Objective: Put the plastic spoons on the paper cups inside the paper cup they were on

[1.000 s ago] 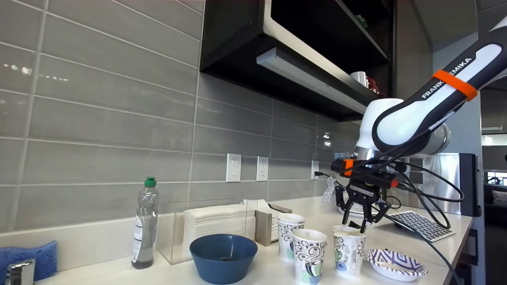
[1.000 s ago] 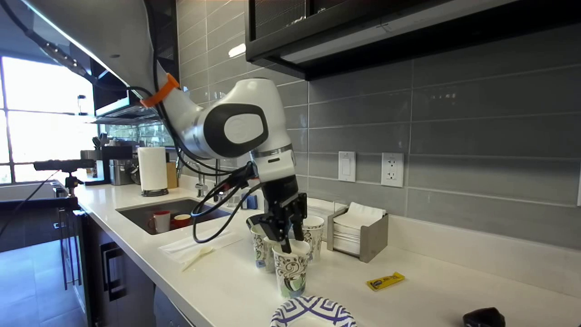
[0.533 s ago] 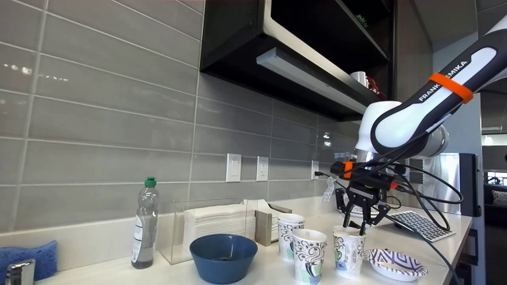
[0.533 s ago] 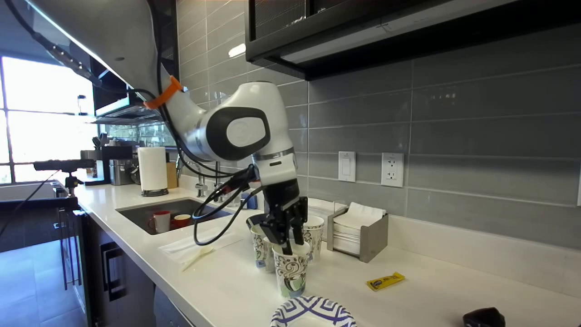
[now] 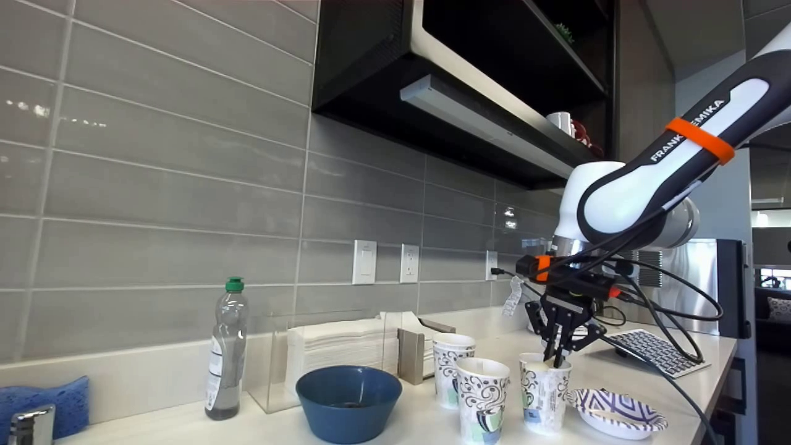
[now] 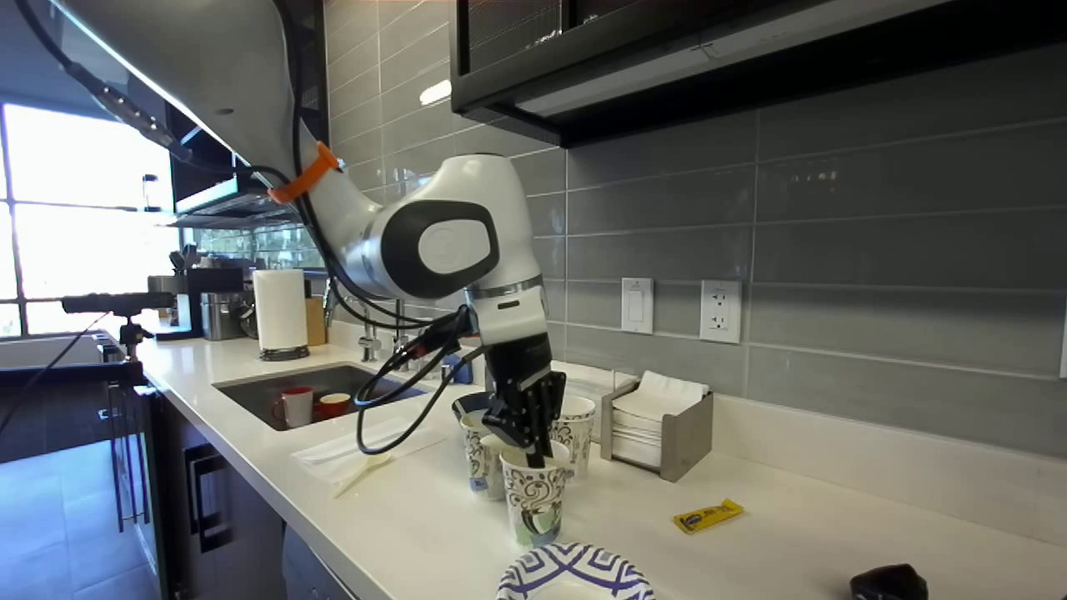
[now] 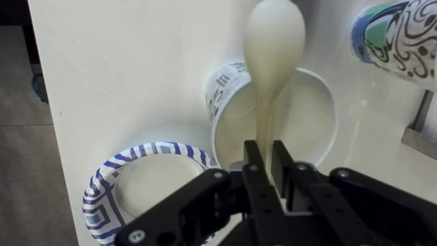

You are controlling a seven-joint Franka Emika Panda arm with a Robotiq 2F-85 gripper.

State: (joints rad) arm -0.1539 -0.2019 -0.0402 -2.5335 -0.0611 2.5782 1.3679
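Observation:
A pale plastic spoon [image 7: 275, 37] lies across the mouth of a patterned paper cup [image 5: 545, 402], its bowl reaching past the rim in the wrist view. My gripper [image 7: 263, 150] sits at that cup's opening, pointing down, its narrow jaws on either side of the spoon's handle with hardly any space left. Two other paper cups, one nearer [image 5: 483, 402] and one behind it [image 5: 453, 371], stand upright close by. Another pale spoon [image 6: 364, 475] rests by a napkin near the counter's front.
The blue bowl [image 5: 348, 402] stands beyond the cups, before a napkin holder [image 6: 692, 437]. A patterned paper plate [image 7: 102, 205] sits right beside the gripped spoon's cup. A yellow packet [image 6: 708, 517] lies on the counter; a bottle [image 5: 227, 364] is by the wall.
The gripper's fingers have drawn together around the spoon's handle, and the arm has sunk slightly. The cups have stayed where they were.

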